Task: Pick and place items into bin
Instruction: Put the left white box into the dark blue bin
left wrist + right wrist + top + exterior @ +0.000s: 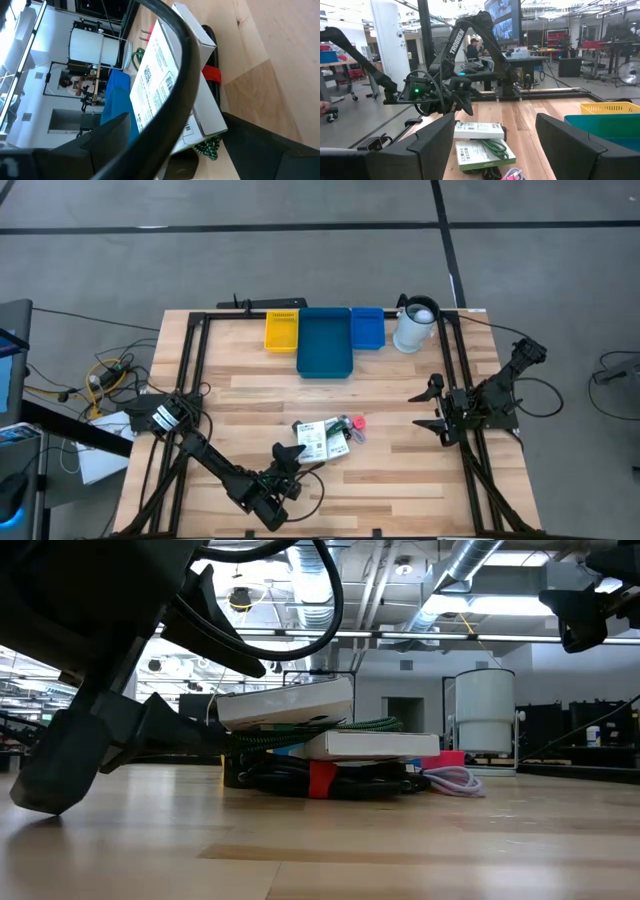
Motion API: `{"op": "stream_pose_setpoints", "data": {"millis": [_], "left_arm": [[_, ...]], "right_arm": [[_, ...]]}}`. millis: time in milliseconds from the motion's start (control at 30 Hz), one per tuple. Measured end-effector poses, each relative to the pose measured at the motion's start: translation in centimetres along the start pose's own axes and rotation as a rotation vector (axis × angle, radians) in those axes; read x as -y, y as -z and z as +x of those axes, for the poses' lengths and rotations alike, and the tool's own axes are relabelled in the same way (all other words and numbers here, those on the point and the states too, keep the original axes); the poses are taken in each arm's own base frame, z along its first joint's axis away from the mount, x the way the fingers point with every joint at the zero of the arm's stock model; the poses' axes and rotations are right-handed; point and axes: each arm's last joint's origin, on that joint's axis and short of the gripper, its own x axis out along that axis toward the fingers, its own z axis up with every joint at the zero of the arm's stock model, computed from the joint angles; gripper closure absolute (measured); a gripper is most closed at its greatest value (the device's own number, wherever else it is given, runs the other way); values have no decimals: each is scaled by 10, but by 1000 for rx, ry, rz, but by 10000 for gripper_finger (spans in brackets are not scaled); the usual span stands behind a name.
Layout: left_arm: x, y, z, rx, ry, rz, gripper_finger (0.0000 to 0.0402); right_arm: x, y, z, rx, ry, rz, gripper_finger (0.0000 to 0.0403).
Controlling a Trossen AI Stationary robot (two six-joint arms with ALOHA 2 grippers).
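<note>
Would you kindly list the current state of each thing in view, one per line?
Left pincer: open, holding nothing, beside the pile.
Right pincer: open, holding nothing, away from the pile.
Pile of items: stacked on the table, not binned.
Blue bin: holds nothing.
Yellow bin: holds nothing.
White jug: upright.

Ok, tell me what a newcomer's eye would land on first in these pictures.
First, the heap of items in the middle of the wooden table: white printed boxes stacked over a cable, with a pink piece beside them. Next, the left gripper, open and right beside the heap. At the far edge sit a blue bin, a smaller yellow bin and a white jug.
</note>
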Motion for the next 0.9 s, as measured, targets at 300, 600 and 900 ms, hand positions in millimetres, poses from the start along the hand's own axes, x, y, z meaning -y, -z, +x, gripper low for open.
{"op": "stream_pose_setpoints", "data": {"millis": [300,600,900], "left_arm": [[0,-5,0,22,2,-13,110],[0,-7,0,32,1,3,110],[0,-7,0,32,0,3,119]], "right_arm": [[0,0,0,0,0,0,127],[0,0,0,0,0,0,127],[0,0,0,0,0,0,127]]}}
